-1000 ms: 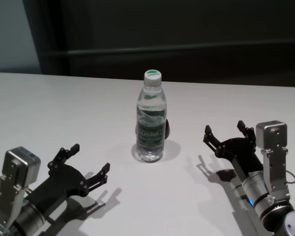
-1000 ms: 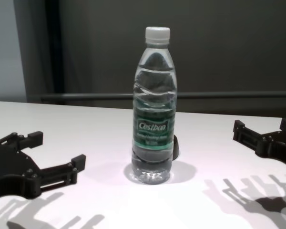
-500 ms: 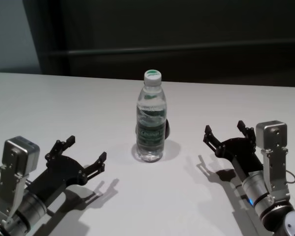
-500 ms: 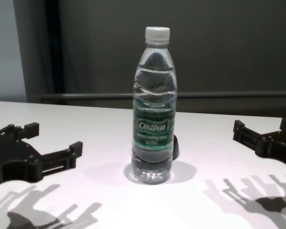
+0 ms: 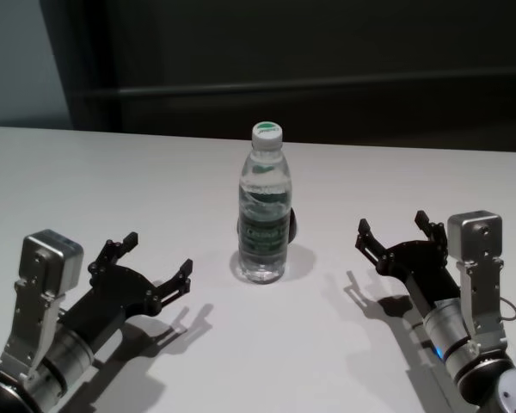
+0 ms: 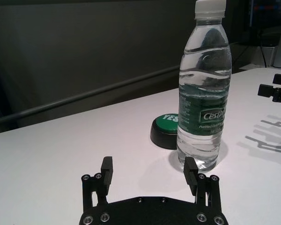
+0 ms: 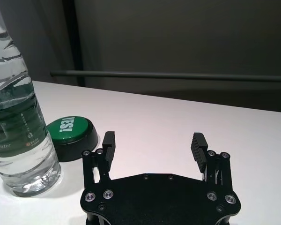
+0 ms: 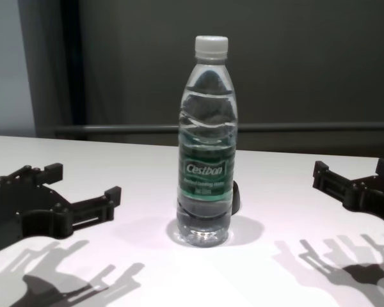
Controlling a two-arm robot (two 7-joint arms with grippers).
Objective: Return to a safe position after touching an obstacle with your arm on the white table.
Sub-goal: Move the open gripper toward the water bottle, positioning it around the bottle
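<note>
**Bottle upright at centre, both arms low and clear of it**

White table [image 5: 112, 181] fills the head view from a dark wall at 12 o'clock to the near edge. On it the obstacle [image 5: 264, 206], a clear water bottle, stands upright at the middle, long axis vertical. A green button [image 6: 166, 130] sits just behind its base. The left gripper [image 5: 150, 262] hangs low at 8 o'clock from the bottle, fingers spread and empty, apart from it; the bottle lies at about 2 o'clock from its tips. It looks the nearer arm. The right gripper [image 5: 394, 231] is parked at 4 o'clock, also spread. Bare tabletop behind each arm leaves room to draw back toward 6 o'clock.
</note>
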